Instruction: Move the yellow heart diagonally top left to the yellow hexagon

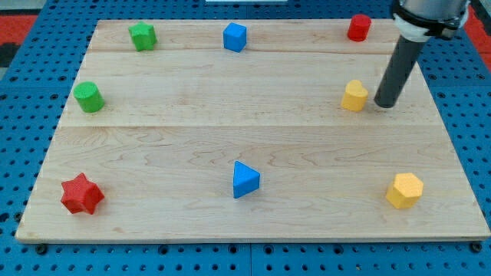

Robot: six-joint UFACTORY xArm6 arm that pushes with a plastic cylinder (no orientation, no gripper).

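Camera view: my tip (386, 104), a bare rod end with nothing to spread or pinch, stands on the board (253, 146) just to the right of the yellow heart (354, 96).

A narrow gap separates them, in the upper right area. The yellow hexagon (404, 190) lies well below, near the view's bottom right corner; a red block (358, 27) sits near the top edge above the heart.

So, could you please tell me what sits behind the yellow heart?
The red block lies behind the yellow heart; my tip stands just to its right. Nothing appears hidden.
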